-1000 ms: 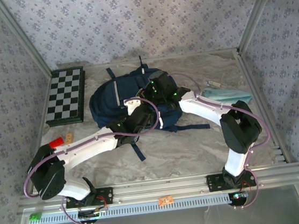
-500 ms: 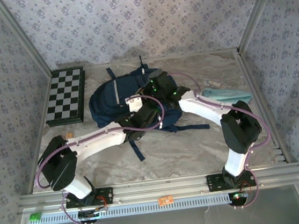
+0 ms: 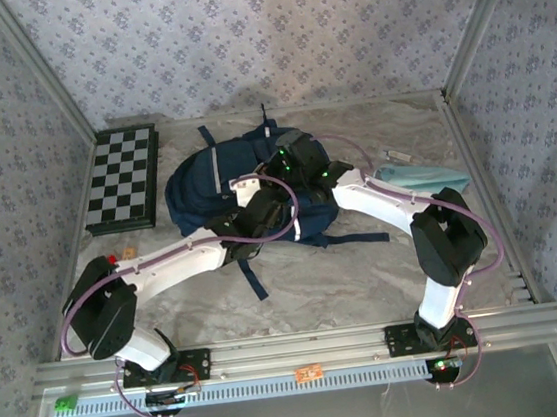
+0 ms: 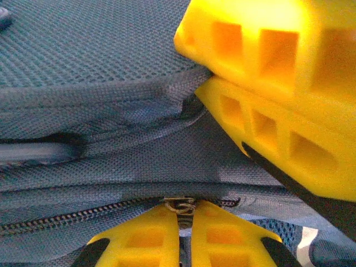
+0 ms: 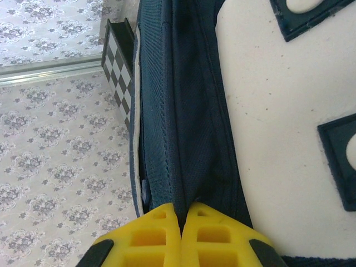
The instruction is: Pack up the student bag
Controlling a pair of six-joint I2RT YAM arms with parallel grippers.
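Your student bag lies flat in the middle of the surface. The chessboard sits off the bag's left side and the light-blue pouch off its right.

Your left tool is clenched on the metal zipper pull and catches it only at the very tips. Your right tool is clamped on a fold of the bag's navy fabric beside the white panel.

The pull is small and thinly caught. A tug off the line of the zipper track could slip it free, or jam the slider into the mesh.

If the right tool's pinch slides off the fold, the whole bag will probably drag along instead of the zipper running.

The two tools sit very close together over the bag, so watch that they don't knock each other.
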